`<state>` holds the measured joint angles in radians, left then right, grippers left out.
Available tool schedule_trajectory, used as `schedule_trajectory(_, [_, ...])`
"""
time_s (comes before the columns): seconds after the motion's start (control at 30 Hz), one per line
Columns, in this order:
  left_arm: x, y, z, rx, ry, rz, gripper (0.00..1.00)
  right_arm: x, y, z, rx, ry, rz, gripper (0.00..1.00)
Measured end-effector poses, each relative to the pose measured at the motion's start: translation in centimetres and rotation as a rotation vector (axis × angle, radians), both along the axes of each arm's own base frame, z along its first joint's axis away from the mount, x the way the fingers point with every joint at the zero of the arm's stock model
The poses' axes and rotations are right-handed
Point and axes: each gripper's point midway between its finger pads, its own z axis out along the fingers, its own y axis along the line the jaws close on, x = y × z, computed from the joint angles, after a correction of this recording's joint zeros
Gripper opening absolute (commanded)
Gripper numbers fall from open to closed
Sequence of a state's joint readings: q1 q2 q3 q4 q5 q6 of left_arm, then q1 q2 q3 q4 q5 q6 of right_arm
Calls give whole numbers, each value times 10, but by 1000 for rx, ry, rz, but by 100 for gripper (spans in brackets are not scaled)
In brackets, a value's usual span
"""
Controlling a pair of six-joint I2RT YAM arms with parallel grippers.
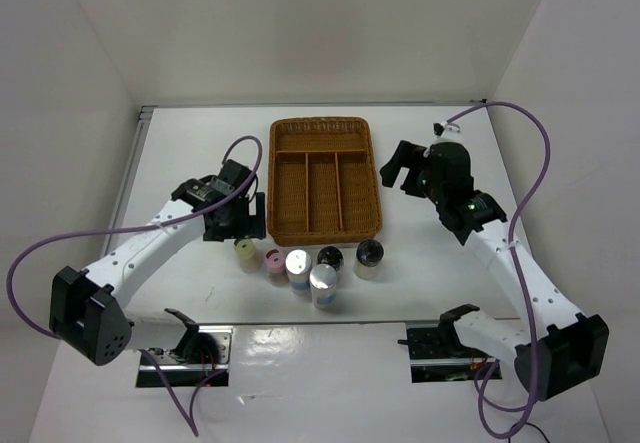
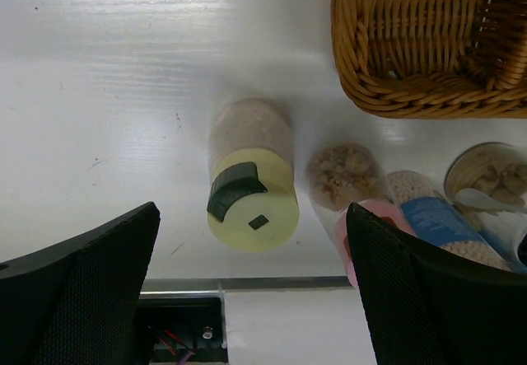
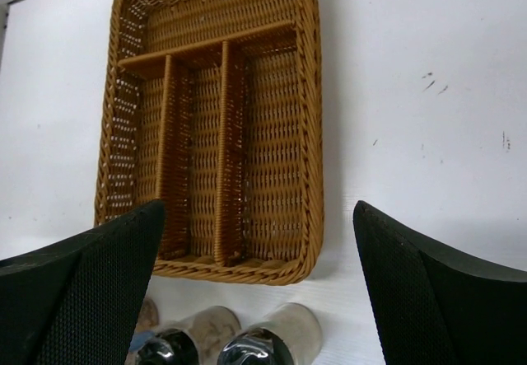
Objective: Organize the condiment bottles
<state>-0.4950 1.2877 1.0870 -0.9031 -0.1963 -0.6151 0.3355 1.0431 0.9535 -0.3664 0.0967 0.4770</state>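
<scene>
The condiment bottles stand upright in a tight cluster on the white bench. We count six small clear cylinders with round caps: pale yellow, pink, two shiny silvery ones and two black.

The left claw hangs right over the cluster's end, spread wide and holding nothing. The yellow-capped jar sits in the gap between its black mesh-textured fingers, touching neither. Its matte cap carries a dark flip tab and a small dark square, and fine tan powder fills the glass. Beside it, towards the claw's other finger, the pink-capped jar holds coarse beige chunks. Next to that is a jar with a blue label, whose white print is too small for us to read.

The right claw is well apart from the bottles, also wide open and empty. The brown wicker tray, tightly woven with three long slots and one cross slot, lies ahead of its fingers.
</scene>
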Motion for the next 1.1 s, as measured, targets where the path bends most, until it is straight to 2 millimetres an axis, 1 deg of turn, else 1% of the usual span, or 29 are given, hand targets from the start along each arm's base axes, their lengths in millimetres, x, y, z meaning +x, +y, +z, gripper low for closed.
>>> schedule_trajectory(0.2, [2, 1, -13, 13, 22, 52, 100, 18, -5, -4, -32, 22, -6, 99])
schedule_trajectory(0.27, [3, 1, -15, 10, 18, 59, 97, 24, -3, -2, -36, 20, 4, 99])
schedule_trajectory(0.4, [2, 1, -22, 5, 27, 77, 95, 36, -1, 5, -45, 10, 13, 99])
schedule_trajectory(0.47, [-1, 0, -25, 2, 37, 85, 93, 41, -3, 9, -49, 3, 10, 99])
schedule_trajectory(0.53, [-2, 0, -26, -3, 42, 96, 93, 46, -7, 12, -52, -2, -1, 99])
schedule_trajectory(0.67, [-2, -2, -27, -15, 45, 111, 89, 51, -11, 14, -49, -3, -8, 99])
schedule_trajectory(0.8, [-6, -4, -30, -13, 57, 111, 82, 52, -8, 13, -42, 2, 12, 99])
schedule_trajectory(0.9, [-10, -8, -32, -11, 72, 111, 80, 52, -5, 13, -36, 5, 23, 99])
schedule_trajectory(0.97, [-12, -10, -34, -8, 80, 105, 74, 51, -5, 13, -35, 5, 27, 99])
schedule_trajectory(1.0, [-13, -10, -34, -8, 82, 106, 74, 51, -5, 13, -35, 5, 27, 99])
schedule_trajectory(1.07, [-14, -11, -34, -9, 85, 112, 70, 51, -4, 13, -34, 6, 28, 99])
schedule_trajectory(1.1, [-15, -11, -34, -9, 86, 116, 65, 51, -4, 13, -33, 6, 32, 99])
